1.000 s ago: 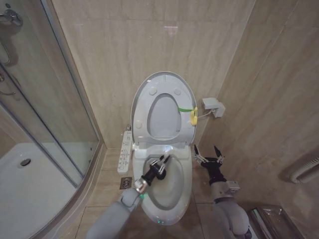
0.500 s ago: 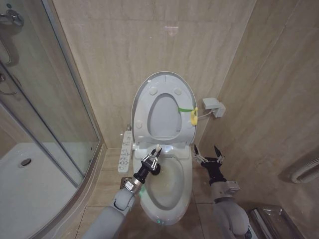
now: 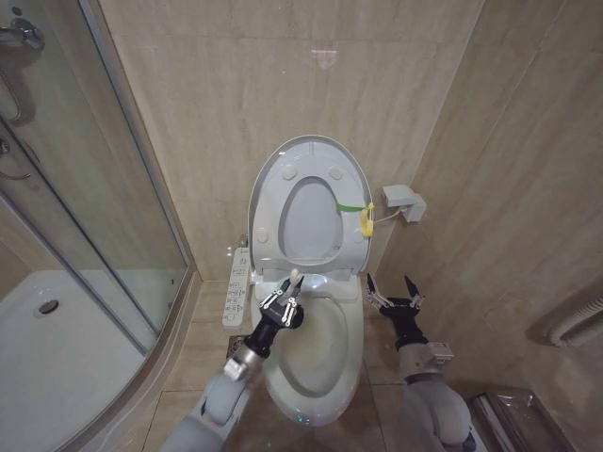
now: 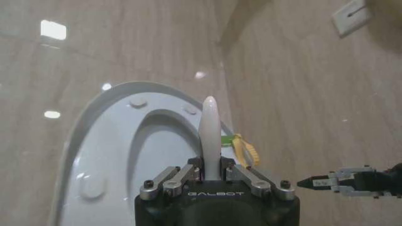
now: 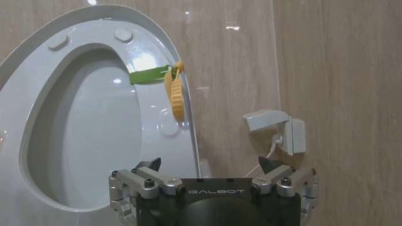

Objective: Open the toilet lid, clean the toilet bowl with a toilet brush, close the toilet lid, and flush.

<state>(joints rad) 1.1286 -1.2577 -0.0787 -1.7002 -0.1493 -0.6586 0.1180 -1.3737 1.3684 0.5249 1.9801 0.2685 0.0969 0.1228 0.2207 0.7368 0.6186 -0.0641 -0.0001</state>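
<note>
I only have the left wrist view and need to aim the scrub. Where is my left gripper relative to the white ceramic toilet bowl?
Observer: In the head view, the left gripper is over the rear left edge of the white ceramic toilet bowl, shut on the thin white toilet brush handle.
Operator: Can you see the bristle end?
Observer: No, the gripper hides the lower end. The handle tip points up toward the raised glossy white toilet lid.
Operator: And the right gripper?
Observer: The right gripper is open beside the bowl's right side, holding nothing.
</note>
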